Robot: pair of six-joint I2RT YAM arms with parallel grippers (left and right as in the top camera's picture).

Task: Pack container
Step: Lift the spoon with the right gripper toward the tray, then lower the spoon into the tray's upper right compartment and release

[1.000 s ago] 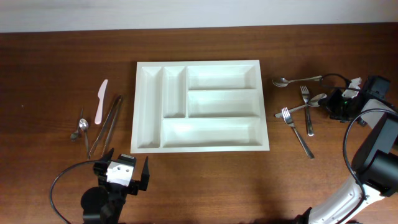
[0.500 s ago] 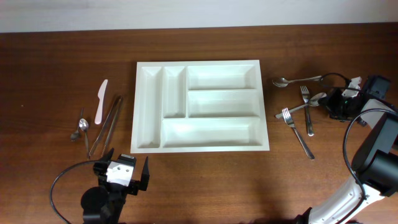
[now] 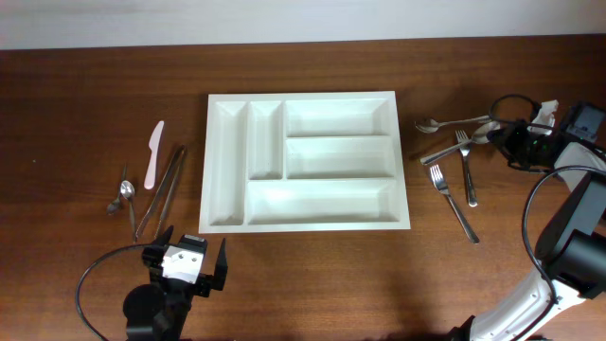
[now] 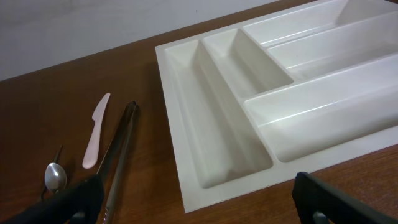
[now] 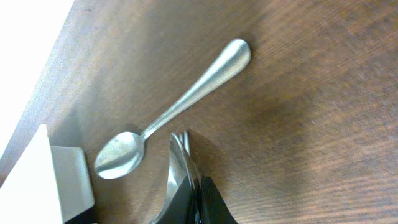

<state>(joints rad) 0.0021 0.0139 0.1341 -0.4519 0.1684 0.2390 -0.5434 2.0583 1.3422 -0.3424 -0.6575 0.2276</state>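
Now right gripper (image 3: pixel 502 138) clamped on a steel spoon (image 5: pixel 178 169), second spoon (image 5: pixel 176 117) just ahead of its fingertips, forks (image 3: pixel 454 205) beside, cutlery tray (image 3: pixel 214 161) well apart; left gripper (image 4: pixel 199 203) spread wide, empty.

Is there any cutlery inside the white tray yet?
No, all five compartments of the tray are bare; the knife lies outside it.

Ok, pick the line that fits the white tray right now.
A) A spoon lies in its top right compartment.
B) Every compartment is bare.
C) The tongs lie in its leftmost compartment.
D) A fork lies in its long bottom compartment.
B: all five compartments of the white tray show bare plastic, while the tongs and a fork lie outside it.
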